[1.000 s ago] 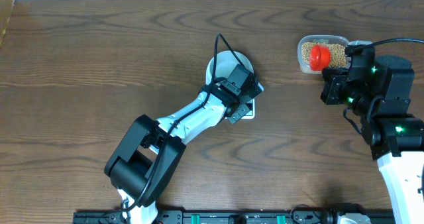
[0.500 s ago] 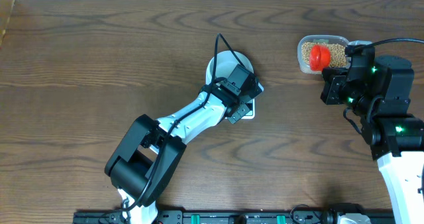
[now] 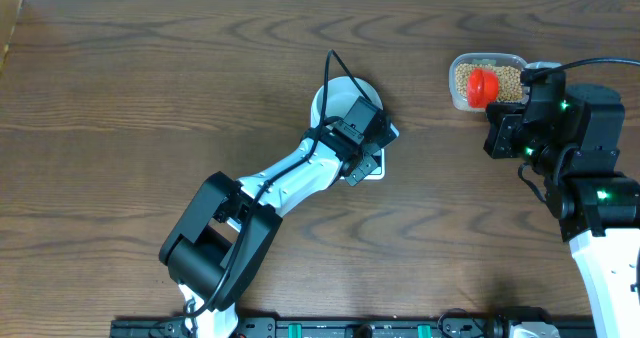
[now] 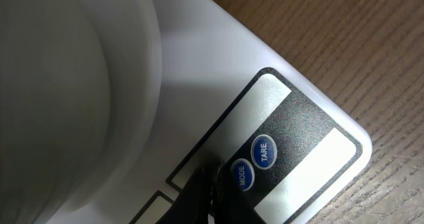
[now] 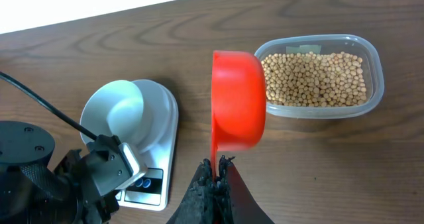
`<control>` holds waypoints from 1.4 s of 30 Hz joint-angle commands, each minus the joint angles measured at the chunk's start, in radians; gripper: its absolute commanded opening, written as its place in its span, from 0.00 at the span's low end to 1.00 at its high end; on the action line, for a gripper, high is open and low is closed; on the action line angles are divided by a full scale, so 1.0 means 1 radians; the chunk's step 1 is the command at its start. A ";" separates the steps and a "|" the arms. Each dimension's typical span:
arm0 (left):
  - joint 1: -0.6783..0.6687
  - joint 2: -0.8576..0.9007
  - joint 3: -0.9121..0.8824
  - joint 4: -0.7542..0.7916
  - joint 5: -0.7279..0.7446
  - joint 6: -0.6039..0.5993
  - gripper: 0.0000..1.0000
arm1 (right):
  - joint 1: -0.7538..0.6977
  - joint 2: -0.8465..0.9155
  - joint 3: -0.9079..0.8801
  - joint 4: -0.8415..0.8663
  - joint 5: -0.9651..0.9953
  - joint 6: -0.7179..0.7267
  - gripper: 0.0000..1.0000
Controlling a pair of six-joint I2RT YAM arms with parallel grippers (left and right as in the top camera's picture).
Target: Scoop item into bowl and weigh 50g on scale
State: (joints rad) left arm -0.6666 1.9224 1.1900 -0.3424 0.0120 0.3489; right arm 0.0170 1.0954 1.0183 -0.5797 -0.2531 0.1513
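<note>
Tan-yellow beans (image 5: 315,78) lie as a loose, grainy layer in the clear tub (image 5: 374,58), at two o'clock on the table (image 3: 120,108) (close to its far edge). The right gripper (image 5: 215,176) is clamped on the handle of the red scoop (image 5: 238,108), whose cup hangs over the tub's nine o'clock half; its contents are hidden. The pale bowl (image 5: 119,111) sits empty on the white scale (image 5: 165,118) at centre. The left gripper (image 4: 207,187), fingers together, has its tips at the MODE button (image 4: 242,175). Bare wood spreads toward nine o'clock.
</note>
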 commanded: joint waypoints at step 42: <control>0.010 0.058 -0.008 -0.068 -0.051 0.009 0.08 | -0.002 0.003 0.021 -0.019 0.008 -0.011 0.01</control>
State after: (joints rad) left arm -0.6666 1.9228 1.1976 -0.3813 0.0078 0.3485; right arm 0.0170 1.0954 1.0183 -0.6018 -0.2531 0.1513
